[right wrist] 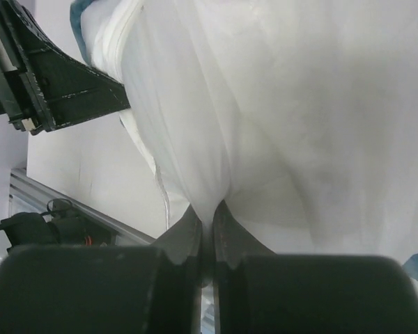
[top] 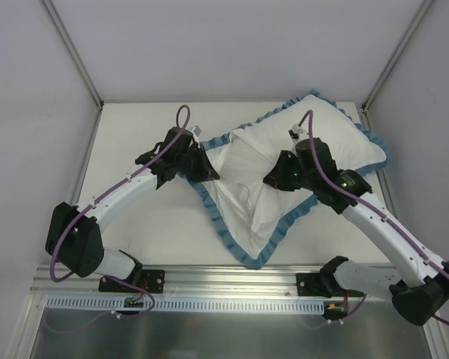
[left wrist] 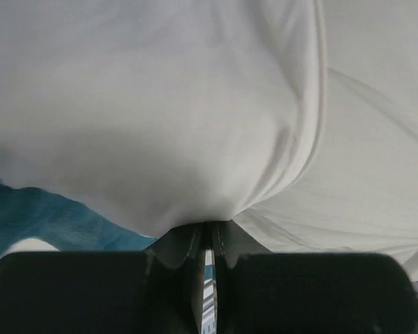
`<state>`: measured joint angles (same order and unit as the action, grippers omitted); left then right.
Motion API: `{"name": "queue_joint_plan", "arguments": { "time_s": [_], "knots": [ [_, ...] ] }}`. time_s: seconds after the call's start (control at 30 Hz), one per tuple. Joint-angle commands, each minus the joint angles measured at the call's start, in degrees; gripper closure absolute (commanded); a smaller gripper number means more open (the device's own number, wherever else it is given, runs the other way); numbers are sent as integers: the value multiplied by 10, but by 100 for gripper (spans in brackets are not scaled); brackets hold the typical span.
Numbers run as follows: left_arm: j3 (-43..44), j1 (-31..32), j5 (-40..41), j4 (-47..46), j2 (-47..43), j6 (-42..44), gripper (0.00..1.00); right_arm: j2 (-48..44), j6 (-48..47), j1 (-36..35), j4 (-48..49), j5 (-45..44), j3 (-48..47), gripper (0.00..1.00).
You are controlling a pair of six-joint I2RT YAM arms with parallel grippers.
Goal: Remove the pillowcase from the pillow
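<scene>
The pillowcase [top: 243,217] lies across the table with its white side up and teal ruffled edging [top: 209,211] around it. The plump white pillow [top: 333,138] fills its far right end. My left gripper [top: 208,170] is at the cover's left edge, shut on white hemmed fabric [left wrist: 160,139] beside the teal ruffle [left wrist: 35,219]. My right gripper [top: 272,179] is over the slack middle, shut on a pinch of thin white pillowcase fabric [right wrist: 216,160], with creases radiating from it. The patterned side is hidden underneath.
The white table [top: 135,157] is boxed in by pale walls and metal frame posts. An aluminium rail [top: 232,283] with the arm bases runs along the near edge. In the right wrist view the left arm's black gripper [right wrist: 56,90] sits close by at upper left.
</scene>
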<state>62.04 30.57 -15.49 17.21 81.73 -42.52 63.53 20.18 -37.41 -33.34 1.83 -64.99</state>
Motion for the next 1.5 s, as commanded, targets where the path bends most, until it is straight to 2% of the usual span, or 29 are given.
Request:
{"name": "queue_joint_plan", "arguments": {
  "time_s": [0.0,0.2,0.5,0.63,0.77,0.9,0.93,1.0,1.07,1.17,1.27,1.37,1.4,1.47],
  "knots": [
    [-21,-51,48,31,-23,24,98,-111,1,29,-5,-29,-13,99],
    [-39,-98,21,32,-32,19,100,-166,-7,44,-56,-31,10,99],
    [-46,-167,-6,31,-49,4,100,-241,8,55,-107,-42,125,99],
    [-33,-184,-14,30,-26,9,100,-270,11,59,-136,-52,136,99],
    [0,-184,-63,31,29,22,100,-266,0,59,-138,-31,114,99],
    [7,-184,-108,33,27,33,76,-246,7,59,-87,29,110,99],
    [8,-184,-105,40,-3,40,49,-242,13,59,-54,58,112,99],
    [3,-186,-67,62,-73,42,10,-225,33,52,-12,87,116,99],
    [-5,-188,-47,78,-125,45,5,-213,49,40,12,93,116,99],
    [-6,-187,-47,91,-212,39,10,-188,57,20,49,90,106,99],
    [-18,-174,-90,100,-239,10,13,-149,66,5,74,80,92,99],
    [-40,-93,-60,100,-241,-35,12,-105,91,-5,128,63,74,99],
    [-46,-46,-45,99,-236,-44,10,-92,97,-6,140,59,70,99],
    [-47,-17,-23,99,-214,-59,5,-52,104,-7,160,63,50,99]
  ]
}}
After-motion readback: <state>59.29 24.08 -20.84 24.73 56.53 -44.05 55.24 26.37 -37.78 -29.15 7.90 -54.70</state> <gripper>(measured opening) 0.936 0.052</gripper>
